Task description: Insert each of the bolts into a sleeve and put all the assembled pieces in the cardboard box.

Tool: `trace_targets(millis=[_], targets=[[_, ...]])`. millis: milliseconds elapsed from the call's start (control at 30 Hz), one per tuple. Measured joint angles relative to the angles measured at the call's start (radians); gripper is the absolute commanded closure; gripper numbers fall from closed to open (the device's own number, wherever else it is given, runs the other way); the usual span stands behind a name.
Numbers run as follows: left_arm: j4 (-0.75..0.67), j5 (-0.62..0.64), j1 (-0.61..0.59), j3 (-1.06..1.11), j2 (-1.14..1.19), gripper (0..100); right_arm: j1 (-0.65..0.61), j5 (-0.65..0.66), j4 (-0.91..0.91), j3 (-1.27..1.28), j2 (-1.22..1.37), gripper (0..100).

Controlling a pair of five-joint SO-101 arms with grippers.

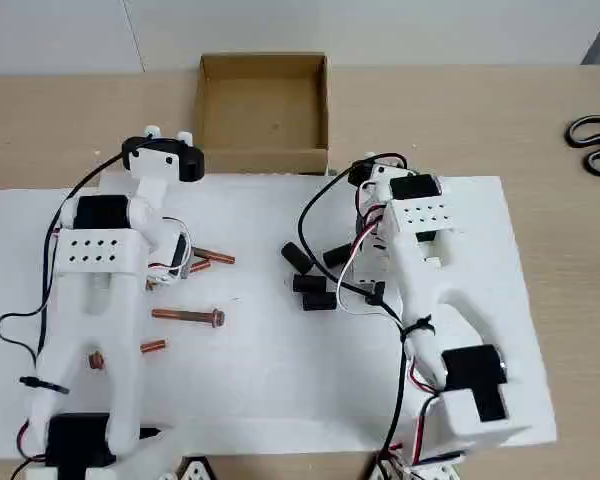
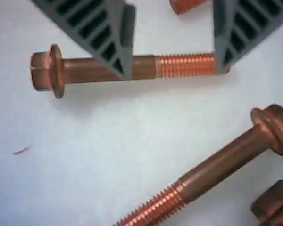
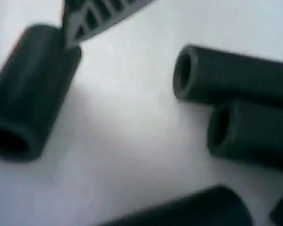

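Left gripper: released, jaws spread wide. Its ribbed grey fingers stand over a copper-coloured flanged metal bolt, one tip at the smooth shank and the other at the threaded end.
Right gripper: low over the sleeves. Whether it is released or clenched cannot be told.
Landmark: open brown cardboard box, at the far edge of the flat white foam board.
Bolts: these lie flat on the board, nearer the arm bases than the box and toward its left-arm side. They are all long bolts.
Neighbouring bolt: lies aslant, apart from the bolt under the left gripper. A further bolt head sits just beside its head.
Sleeves: black tubular sleeves lie on their sides in a loose cluster, nearer the arm bases than the box and toward its right-arm side. They are well apart from the bolts.
Sleeve detail: a paired sleeve and its twin sleeve touch side by side. A lone sleeve lies apart from them.
Scissors: black-handled scissors lie on the tan wooden table, off the board and well apart from the box on its right-arm side.
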Motion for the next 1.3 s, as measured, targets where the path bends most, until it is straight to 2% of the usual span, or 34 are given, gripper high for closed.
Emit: trace_targets(millis=[300,567,733,967,1167,1300], targets=[[0.0,-0.003,0.0,0.0,0.0,89,-0.058,0.0,-0.1,0.0,0.066,80.9],[0.0,-0.003,0.0,0.006,0.0,89,-0.054,0.0,-0.15,-0.015,0.149,81.2],[-0.035,-0.005,0.0,0.063,0.0,89,-0.031,-0.002,-0.15,-0.023,0.167,93.0],[-0.064,-0.002,0.0,0.11,0.002,89,-0.014,-0.002,-0.157,-0.026,0.176,99.6],[-0.04,-0.008,0.0,0.064,0.002,99,0.025,-0.002,-0.043,-0.132,0.199,99.5],[0.038,-0.008,0.0,-0.057,0.002,99,0.072,0.002,0.089,-0.278,0.201,99.5]])
